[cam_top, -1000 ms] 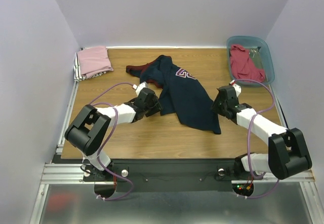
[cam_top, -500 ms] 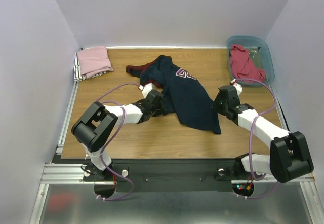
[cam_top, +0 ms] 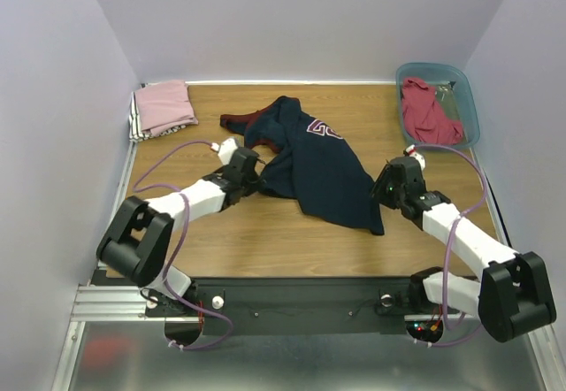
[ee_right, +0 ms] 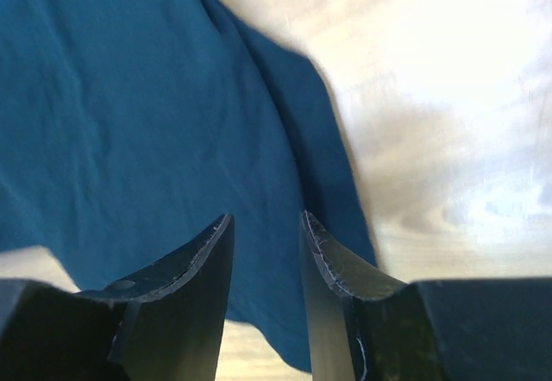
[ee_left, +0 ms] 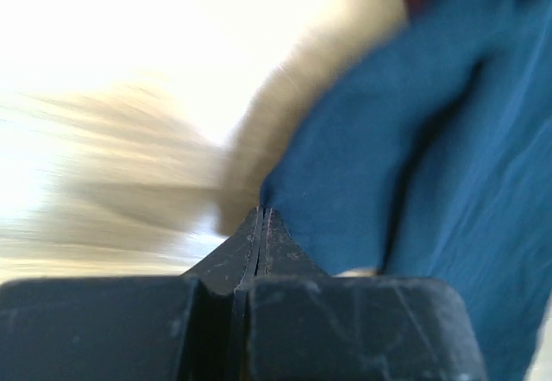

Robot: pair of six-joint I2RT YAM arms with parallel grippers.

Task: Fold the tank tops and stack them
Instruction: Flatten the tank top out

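A navy tank top (cam_top: 323,170) with maroon trim and a white number lies crumpled mid-table. My left gripper (cam_top: 252,174) is at its left edge. In the left wrist view its jaws (ee_left: 261,213) are pressed together, pinching the edge of the blue cloth (ee_left: 414,140). My right gripper (cam_top: 381,193) hangs over the jersey's lower right corner. Its fingers (ee_right: 266,219) stand apart above the cloth (ee_right: 129,96) with nothing between them. A folded pink tank top (cam_top: 164,106) lies at the back left. A red tank top (cam_top: 426,112) sits in the bin.
The teal plastic bin (cam_top: 469,99) stands at the back right corner. A striped cloth (cam_top: 137,127) shows under the pink top. Bare wood (cam_top: 265,232) runs along the near edge in front of the jersey. Walls close in on three sides.
My left gripper has closed on the jersey's left edge and drawn back to the left, pulling that edge along. The right arm has shifted slightly toward me.
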